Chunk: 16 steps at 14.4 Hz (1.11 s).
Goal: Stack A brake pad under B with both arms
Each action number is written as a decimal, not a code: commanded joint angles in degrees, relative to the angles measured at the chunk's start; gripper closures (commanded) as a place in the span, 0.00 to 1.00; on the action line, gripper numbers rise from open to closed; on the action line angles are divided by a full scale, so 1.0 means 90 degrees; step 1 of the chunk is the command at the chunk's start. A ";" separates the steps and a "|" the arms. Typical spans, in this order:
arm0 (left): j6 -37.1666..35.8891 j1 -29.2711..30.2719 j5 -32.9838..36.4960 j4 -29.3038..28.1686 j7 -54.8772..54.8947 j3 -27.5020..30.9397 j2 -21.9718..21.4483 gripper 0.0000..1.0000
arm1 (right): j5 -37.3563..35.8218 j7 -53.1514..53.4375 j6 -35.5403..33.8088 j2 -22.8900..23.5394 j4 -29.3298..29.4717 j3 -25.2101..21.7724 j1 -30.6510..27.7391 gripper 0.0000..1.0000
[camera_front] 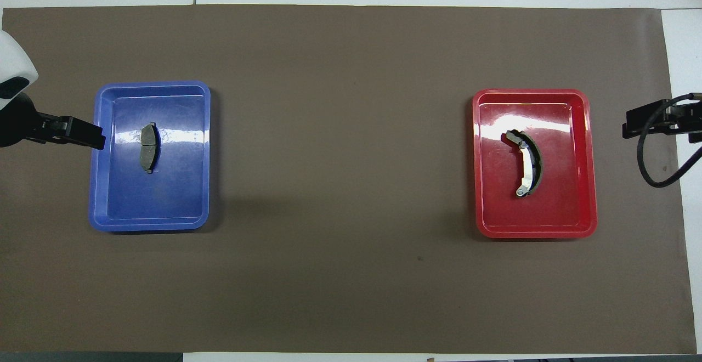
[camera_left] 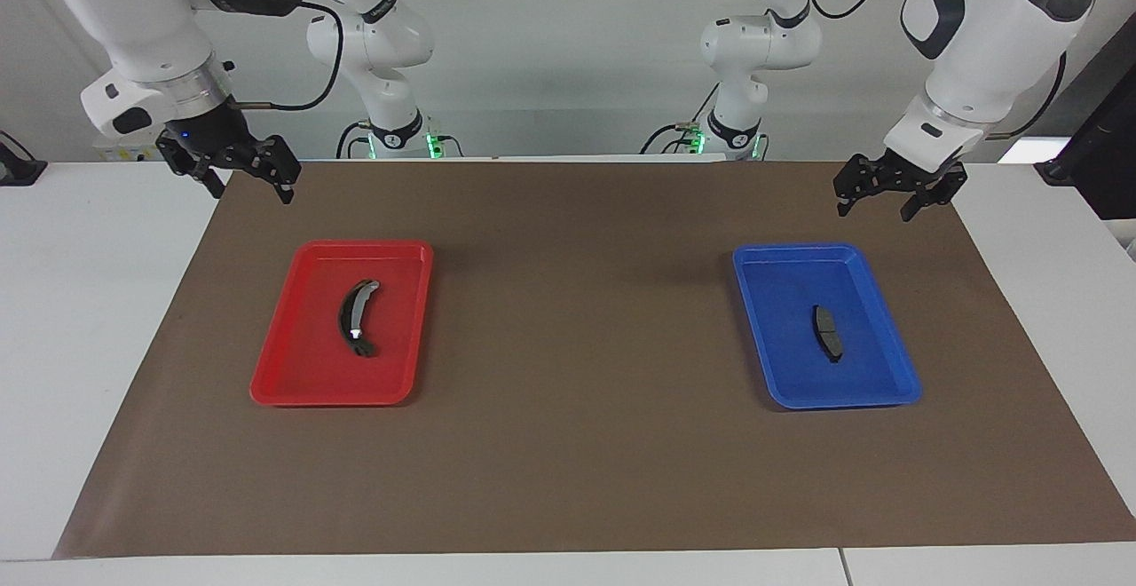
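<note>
No part of the stack had been built. Both pieces lay untouched in separate trays, so the step in hand was judged to be the opening approach.

**Positions**
- The A brake pad [camera_left: 826, 332], a short flat grey piece, lay near the middle of the blue tray [camera_left: 874, 395], toward the left arm's end of the tabletop [camera_left: 568, 479].
- B [camera_left: 357, 317], the longer curved black piece with a silvery end, lay in the red tray [camera_left: 293, 386], toward the right arm's end. In the facing view its silvery end pointed to about 1 o'clock.
- The two trays stood well apart on the brown mat [camera_left: 577, 320].

**End effectors**
- The left end effector [camera_left: 898, 194] hung in the air over the mat, at about 1 o'clock from the blue tray in the facing view. Its fingers were spread and held nothing.
- The right end effector [camera_left: 238, 170] hung over the mat's edge, at about 11 o'clock from the red tray in the same view. Its fingers were likewise parted and empty.

**Next move (judgement)**
Since A must end underneath, the left arm would probably need to descend on the pad first, gripping across its narrow width. The right arm would then take B and set it on top. B's curved shape may make it rock on the shorter pad.
</note>
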 commanded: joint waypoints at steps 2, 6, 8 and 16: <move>0.0118 -0.0078 0.0035 -0.0066 0.0037 0.0032 -0.0058 0.02 | -0.0013 -0.0099 0.0059 -0.0166 -0.0203 0.0004 -0.0006 0.00; 0.0118 -0.0097 0.0035 -0.0066 0.0037 0.0032 -0.0058 0.02 | -0.0013 -0.0089 0.0069 -0.0166 -0.0223 0.0004 -0.0006 0.00; 0.0118 -0.0088 -0.0198 -0.0066 0.0046 0.0032 -0.0058 0.02 | -0.0013 -0.0089 0.0088 -0.0166 -0.0223 0.0004 -0.0006 0.00; 0.0244 -0.0107 -0.0268 -0.0144 -0.0032 0.0042 -0.0068 0.02 | -0.0013 -0.0080 0.0127 -0.0175 -0.0242 0.0004 -0.0006 0.00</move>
